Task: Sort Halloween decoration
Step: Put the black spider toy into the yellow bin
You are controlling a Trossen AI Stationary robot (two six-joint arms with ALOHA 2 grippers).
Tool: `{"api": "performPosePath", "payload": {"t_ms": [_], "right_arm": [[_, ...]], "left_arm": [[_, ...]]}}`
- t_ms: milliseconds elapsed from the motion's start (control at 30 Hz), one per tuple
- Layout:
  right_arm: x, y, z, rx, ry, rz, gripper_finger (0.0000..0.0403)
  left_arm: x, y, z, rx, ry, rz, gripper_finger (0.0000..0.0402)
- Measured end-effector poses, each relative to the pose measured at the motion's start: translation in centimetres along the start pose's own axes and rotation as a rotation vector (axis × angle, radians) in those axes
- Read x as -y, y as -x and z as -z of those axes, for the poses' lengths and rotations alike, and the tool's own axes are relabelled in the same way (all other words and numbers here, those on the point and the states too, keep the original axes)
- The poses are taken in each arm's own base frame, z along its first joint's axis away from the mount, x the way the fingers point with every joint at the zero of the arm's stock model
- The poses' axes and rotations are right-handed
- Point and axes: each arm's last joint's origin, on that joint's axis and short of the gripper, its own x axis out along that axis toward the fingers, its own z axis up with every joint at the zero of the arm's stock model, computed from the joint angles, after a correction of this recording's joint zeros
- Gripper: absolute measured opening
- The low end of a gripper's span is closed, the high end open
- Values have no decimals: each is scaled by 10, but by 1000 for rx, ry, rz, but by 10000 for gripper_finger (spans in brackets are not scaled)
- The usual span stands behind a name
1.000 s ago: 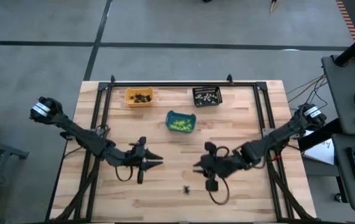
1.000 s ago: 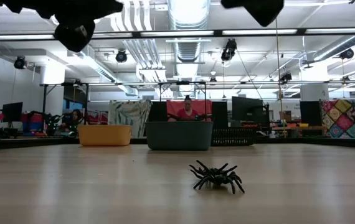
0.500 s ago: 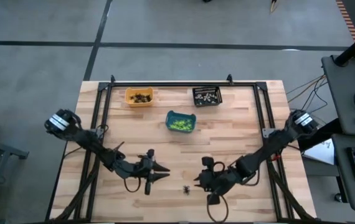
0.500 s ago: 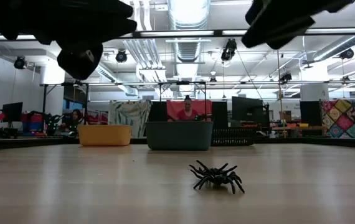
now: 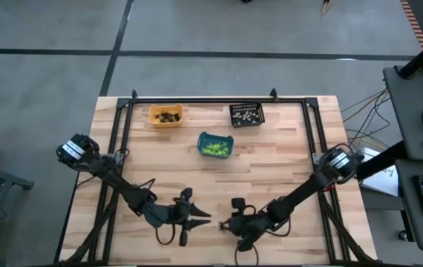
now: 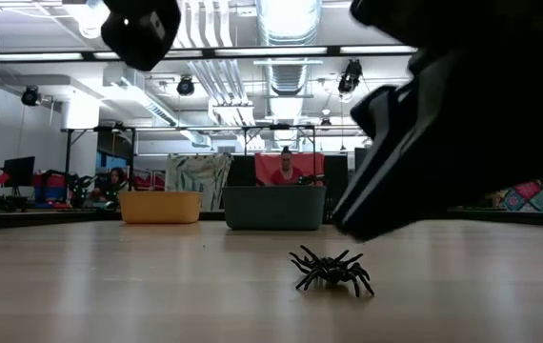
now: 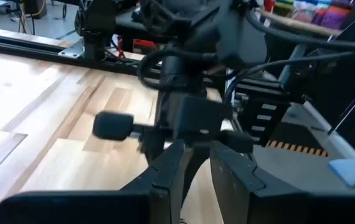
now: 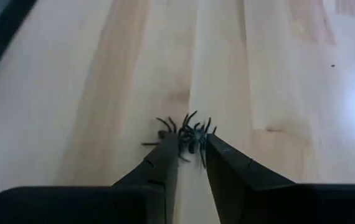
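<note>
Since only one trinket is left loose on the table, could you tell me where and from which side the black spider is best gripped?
Grip the black spider across its raised central body, coming down from above. It lies flat on the table, legs splayed thin and low all round, so only the body gives the pads purchase. The right pincer is still just short of it, jaws slightly apart; the left pincer waits beside it.

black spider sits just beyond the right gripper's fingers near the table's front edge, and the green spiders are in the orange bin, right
Not quite: the high view shows the green spiders in the teal bin, not the orange bin. The black spider does sit just beyond the right gripper fingers near the front edge.
</note>
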Motion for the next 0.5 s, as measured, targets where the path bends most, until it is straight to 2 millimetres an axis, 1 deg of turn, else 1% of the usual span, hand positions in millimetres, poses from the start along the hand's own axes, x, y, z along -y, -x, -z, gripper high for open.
{"api": "performPosePath", "payload": {"t_ms": [200,267,400,500], "right_arm": [[4,-21,11,-4,-9,40,44],[7,-24,12,-10,-12,50,33],[17,-25,10,-17,-20,90,16],[25,-21,4,-11,-23,140,10]], "left_arm": [[8,-5,-9,-41,-51,-18,62],[9,-6,-11,-43,-64,-19,61],[9,-6,-11,-48,-80,-23,61],[8,-6,-8,-70,-90,-32,62]]}}
